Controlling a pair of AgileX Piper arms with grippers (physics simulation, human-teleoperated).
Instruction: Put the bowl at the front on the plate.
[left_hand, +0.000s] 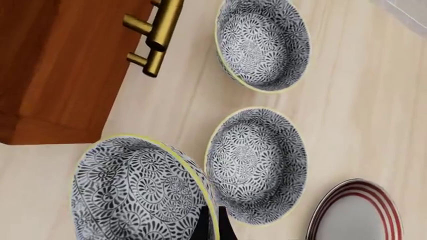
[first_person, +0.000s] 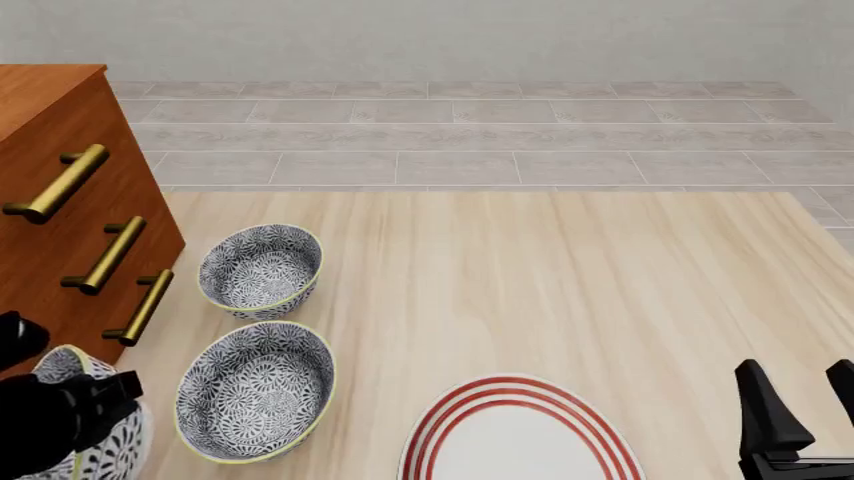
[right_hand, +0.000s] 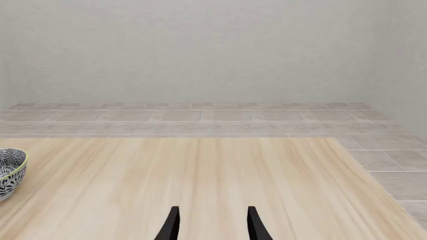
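Bowl: deep round grey-and-white floral bowl (first_person: 67, 425), rigid, glazed, breakable, at the table's front-left corner.
Hold: left gripper (left_hand: 213, 227) pinched on its thin rim.
Plate: white red-ringed plate (first_person: 521, 440), front edge.
Right gripper (right_hand: 212, 222): fingers apart, idle.

dark fingers (left_hand: 212, 225) pinch yellow-green rim of floral grey-and-white bowl (left_hand: 133, 190) | two matching bowls beyond on pale wooden bench (left_hand: 373, 100) | red-ringed white plate (left_hand: 357, 212) at edge

1. Bowl (first_person: 60, 440) at the lower left of the front view: dark grey and white floral, yellow-green rim.
2. Plate (first_person: 514, 440): white with red rings.
3. Cabinet (first_person: 67, 200): reddish-brown wood, brass handles.
4. Table (first_person: 561, 290): pale wood grain.
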